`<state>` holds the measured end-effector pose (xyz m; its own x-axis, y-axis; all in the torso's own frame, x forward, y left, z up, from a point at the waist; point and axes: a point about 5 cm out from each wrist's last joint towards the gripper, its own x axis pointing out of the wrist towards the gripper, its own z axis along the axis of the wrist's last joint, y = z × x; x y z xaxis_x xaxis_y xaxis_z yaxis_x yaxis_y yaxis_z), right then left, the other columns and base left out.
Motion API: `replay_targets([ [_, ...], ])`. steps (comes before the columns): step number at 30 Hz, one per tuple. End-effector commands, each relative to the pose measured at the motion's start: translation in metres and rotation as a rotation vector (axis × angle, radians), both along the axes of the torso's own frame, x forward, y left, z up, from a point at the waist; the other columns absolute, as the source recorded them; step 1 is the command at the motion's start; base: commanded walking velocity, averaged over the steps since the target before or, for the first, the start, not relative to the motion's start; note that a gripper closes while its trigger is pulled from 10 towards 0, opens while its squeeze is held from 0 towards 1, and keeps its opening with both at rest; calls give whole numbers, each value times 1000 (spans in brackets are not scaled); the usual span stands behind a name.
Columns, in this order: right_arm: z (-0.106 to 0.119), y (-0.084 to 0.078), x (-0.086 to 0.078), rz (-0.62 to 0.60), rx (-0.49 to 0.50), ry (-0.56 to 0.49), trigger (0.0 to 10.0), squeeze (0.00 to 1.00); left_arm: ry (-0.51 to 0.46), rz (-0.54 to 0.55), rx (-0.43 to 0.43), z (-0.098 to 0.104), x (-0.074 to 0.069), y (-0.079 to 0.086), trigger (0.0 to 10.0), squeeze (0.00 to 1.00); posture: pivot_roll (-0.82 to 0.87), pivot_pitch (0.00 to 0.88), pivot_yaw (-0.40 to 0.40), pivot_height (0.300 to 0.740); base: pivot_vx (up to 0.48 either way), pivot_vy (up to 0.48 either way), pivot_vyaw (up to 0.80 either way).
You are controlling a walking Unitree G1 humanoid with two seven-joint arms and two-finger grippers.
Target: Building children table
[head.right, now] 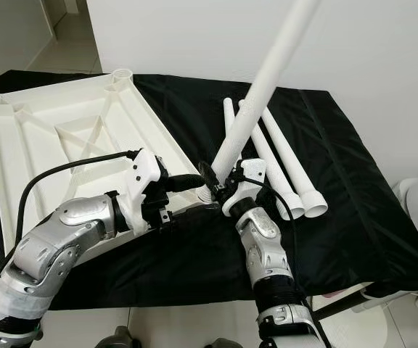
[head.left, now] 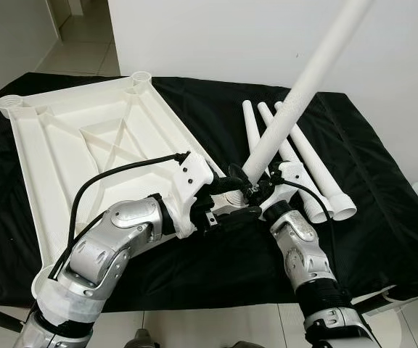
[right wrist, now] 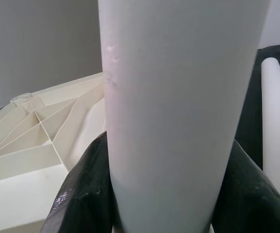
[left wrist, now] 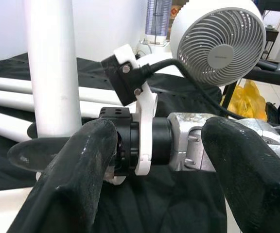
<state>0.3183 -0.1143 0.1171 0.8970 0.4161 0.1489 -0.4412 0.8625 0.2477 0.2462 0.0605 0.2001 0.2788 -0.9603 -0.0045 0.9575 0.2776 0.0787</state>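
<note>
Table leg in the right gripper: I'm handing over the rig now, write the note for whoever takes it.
Right gripper: shut on the table leg, held tilted, its lower end at the near corner of the upside-down tabletop.
Left gripper: open, beside that corner, fingers holding nothing.
Three spare legs lie on the black cloth to the right.
Done: no leg visibly seated.
Left: seat this leg, then the other three.

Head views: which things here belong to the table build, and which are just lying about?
Belongs to the build:
- upturned white tabletop
- raised leg, clamped in the right claw at the tabletop's near corner
- three spare legs on the black cloth
- left claw beside that corner

Lying about:
- white fan
</note>
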Motion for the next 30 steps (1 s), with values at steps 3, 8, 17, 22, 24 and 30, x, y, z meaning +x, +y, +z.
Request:
replay_targets([
  [3, -22, 2, -5, 16, -24, 110, 10000, 0, 8, 27, -4, 1, 0, 1, 10000, 0, 116, 13, -63, 740, 0, 0, 0],
  [8, -22, 6, -5, 41, -241, 30, 10000, 0, 6, 34, -8, 1, 1, 1, 10000, 0, 115, 13, -65, 740, 0, 0, 0],
  [17, -25, 12, -11, 99, -359, -26, 10000, 0, 8, 44, -17, 3, 2, 0, 10000, 0, 112, 23, -65, 740, 0, 0, 0],
  [22, -30, 12, -16, 109, -350, -26, 10000, 0, 8, 47, -15, 3, 3, 1, 10000, 0, 108, 30, -56, 740, 0, 0, 0],
  [24, -31, 12, -17, 108, -346, -27, 10000, 0, 8, 48, -14, 3, 3, 1, 10000, 0, 107, 31, -54, 740, 0, 0, 0],
  [30, -31, 11, -26, 99, -253, -79, 10000, 0, 5, 44, -13, 4, 4, 2, 10000, 0, 105, 31, -47, 740, 0, 0, 0],
])
